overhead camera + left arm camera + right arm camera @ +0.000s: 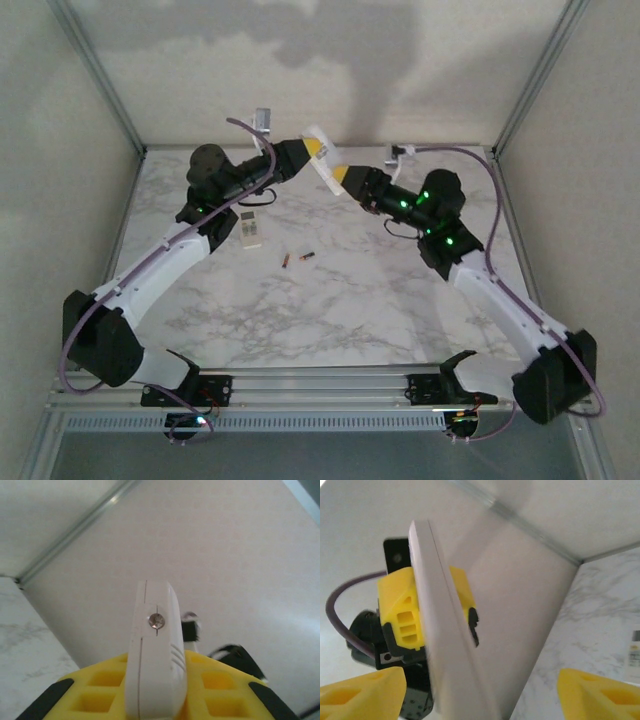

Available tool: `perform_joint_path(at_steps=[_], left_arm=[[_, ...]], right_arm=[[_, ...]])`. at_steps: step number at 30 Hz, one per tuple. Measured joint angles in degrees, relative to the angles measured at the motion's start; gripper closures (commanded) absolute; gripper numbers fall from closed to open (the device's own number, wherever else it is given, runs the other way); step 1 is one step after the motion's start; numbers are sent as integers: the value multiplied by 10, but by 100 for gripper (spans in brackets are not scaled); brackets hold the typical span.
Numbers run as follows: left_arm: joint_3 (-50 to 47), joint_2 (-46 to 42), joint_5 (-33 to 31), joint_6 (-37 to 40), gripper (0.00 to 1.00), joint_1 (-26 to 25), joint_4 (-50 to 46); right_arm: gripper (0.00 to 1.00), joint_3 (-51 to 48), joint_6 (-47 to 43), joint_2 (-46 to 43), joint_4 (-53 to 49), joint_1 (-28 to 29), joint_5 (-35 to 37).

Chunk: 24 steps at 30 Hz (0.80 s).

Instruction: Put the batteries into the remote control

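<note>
Overhead, batteries (pixel 305 256) lie loose; wrist close-up: left end effector (pixel 156 682) clamps remote (pixel 157 645)

I see a white marble-patterned table (pixel 350 310). Two batteries (pixel 287 261) lie close together near its middle. A small white rectangular piece (pixel 252 230) lies nearby.

No text can be read; the white flat piece (pixel 250 229) on the table (pixel 330 300) carries dark marks too small to read
</note>
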Motion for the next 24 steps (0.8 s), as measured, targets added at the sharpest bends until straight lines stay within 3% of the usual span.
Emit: perform_joint_path(at_steps=[4,8,11,17,22,24], left_arm=[[-10,-2,-38,27,100,-4,-8],[-10,-1,-60,37,100,-14,-8],[-10,2,-68,39,100,-21,-8],[-13,7,-81,49,100,-24,-12],[-18,10,-82,50,100,-25,-12],[-18,11,-83,51,100,-25,-13]], right_arm=[[26,-55,30,-66,-2,4,75],[34,-56,45,-55,7,24,106],[44,-56,54,-35,19,34,112],[53,-53,62,1,44,38,120],[45,-49,66,16,53,43,120],[56,-49,67,21,57,43,120]])
